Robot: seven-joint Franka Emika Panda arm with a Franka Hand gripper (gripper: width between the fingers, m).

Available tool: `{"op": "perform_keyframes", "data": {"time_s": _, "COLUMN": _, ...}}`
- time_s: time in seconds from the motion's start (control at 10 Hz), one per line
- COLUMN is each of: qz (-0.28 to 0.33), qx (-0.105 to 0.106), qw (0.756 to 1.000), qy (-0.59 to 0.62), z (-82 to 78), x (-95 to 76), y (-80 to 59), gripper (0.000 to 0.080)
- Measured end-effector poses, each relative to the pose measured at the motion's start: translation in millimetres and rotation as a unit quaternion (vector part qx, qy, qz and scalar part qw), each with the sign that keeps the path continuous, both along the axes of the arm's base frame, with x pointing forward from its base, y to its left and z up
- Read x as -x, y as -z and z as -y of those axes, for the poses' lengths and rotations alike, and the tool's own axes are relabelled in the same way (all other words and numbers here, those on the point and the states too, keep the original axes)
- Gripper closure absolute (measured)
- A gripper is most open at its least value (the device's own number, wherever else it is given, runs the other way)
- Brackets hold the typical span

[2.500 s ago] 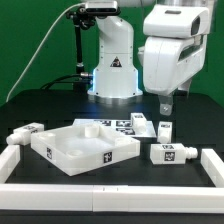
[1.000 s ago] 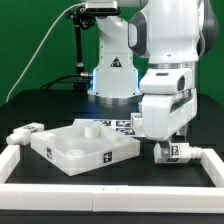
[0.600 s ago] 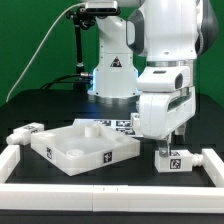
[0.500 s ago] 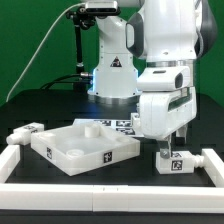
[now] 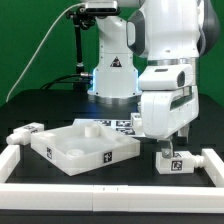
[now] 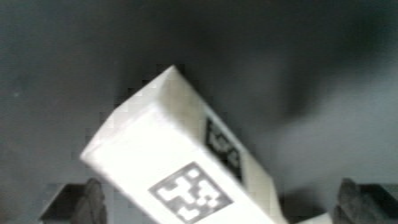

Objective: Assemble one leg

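Observation:
A white leg (image 5: pixel 173 159) with black marker tags lies on the black table at the front of the exterior view's right. My gripper (image 5: pixel 170 148) is lowered straight over it. In the wrist view the leg (image 6: pixel 178 150) lies slantwise between my two dark fingertips (image 6: pixel 79 201), and my gripper (image 6: pixel 221 205) is open with a gap showing on each side of the leg. The white square tabletop (image 5: pixel 85 148) lies in the middle. A second white leg (image 5: pixel 28 131) lies at the exterior view's left.
A low white rail (image 5: pixel 110 187) runs along the table's front, with corners at both sides. The marker board (image 5: pixel 122 125) lies behind the tabletop, partly hidden by my arm. The robot base (image 5: pixel 113 72) stands at the back.
My arm has come down from above onto the right-hand leg. The leg shifted a little toward the front between 1.0 s and 0.6 s ago. Nothing has moved since.

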State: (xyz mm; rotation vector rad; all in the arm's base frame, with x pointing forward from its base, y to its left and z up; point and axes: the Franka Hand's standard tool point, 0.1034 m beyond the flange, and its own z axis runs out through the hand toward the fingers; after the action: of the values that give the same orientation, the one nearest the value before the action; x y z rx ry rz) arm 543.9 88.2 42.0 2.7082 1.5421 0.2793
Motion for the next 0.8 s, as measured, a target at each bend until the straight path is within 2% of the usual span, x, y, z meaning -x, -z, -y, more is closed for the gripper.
{"op": "perform_keyframes", "data": {"time_s": 0.1, "qz": -0.005, "qx": 0.003, "qw": 1.0, "qy": -0.002, "z": 1.0, "x": -2.5, "y": -6.7, "gripper": 0.015}}
{"op": "perform_keyframes", "data": {"time_s": 0.2, "qz": -0.003, "qx": 0.002, "qw": 1.0, "qy": -0.001, "z": 0.4, "x": -5.7, "y": -3.0, "gripper": 0.015}}
{"op": "perform_keyframes", "data": {"time_s": 0.4, "qz": -0.005, "qx": -0.004, "qw": 1.0, "qy": 0.001, "z": -4.0, "x": 0.2, "y": 18.0, "gripper": 0.015}}
{"op": "perform_keyframes", "data": {"time_s": 0.8, "qz": -0.009, "qx": -0.004, "qw": 1.0, "qy": 0.003, "z": 0.5, "x": 3.2, "y": 23.8, "gripper": 0.015}}
